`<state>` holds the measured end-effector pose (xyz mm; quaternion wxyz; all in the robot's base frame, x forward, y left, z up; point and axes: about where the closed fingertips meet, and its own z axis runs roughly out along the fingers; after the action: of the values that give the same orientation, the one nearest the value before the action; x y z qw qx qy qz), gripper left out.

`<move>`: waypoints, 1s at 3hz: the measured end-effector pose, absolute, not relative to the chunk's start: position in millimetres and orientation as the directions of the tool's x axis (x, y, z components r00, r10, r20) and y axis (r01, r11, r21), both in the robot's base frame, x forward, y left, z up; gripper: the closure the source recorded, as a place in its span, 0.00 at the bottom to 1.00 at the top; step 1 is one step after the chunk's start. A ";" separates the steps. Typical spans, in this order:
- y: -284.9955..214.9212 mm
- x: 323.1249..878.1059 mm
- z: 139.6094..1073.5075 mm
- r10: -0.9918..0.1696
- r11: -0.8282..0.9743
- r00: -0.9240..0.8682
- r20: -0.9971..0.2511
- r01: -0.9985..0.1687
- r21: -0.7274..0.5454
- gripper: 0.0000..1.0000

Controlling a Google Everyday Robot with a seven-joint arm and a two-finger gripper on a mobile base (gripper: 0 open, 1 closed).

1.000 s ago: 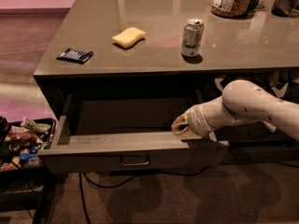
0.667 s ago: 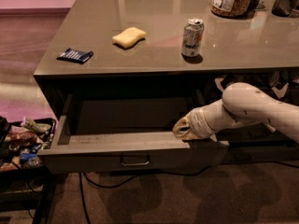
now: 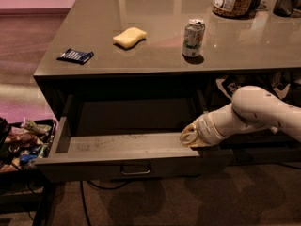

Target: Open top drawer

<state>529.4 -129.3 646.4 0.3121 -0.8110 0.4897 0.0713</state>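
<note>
Camera view. Top drawer [image 3: 84, 166]: set under the grey counter [image 3: 155, 62], well drawn out toward the near side, long axis left to right, loop handle [image 3: 136, 169] at centre front. Gripper [image 3: 190, 136]: at the right end of the front's upper edge (its grip cannot be told); the drawer body lies to its left. On the counter: soda can [image 3: 193, 37], yellow sponge [image 3: 129, 36], blue packet [image 3: 75, 56]. Bin of clutter [image 3: 21, 142]: far left, apart. The near-side path looks unobstructed.

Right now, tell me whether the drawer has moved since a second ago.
Yes. The drawer has slid a little farther out from under the table, toward the camera; the gripper is at its front rim.
</note>
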 end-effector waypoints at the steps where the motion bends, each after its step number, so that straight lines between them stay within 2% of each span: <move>1: -144.6 500.0 659.3 -0.735 -0.329 0.493 -0.466 -0.860 -0.390 1.00; 3: -162.6 419.1 693.0 -0.695 -0.384 0.496 -0.520 -0.868 -0.315 1.00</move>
<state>419.1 -162.6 693.0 0.2819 -0.8176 0.4781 0.1532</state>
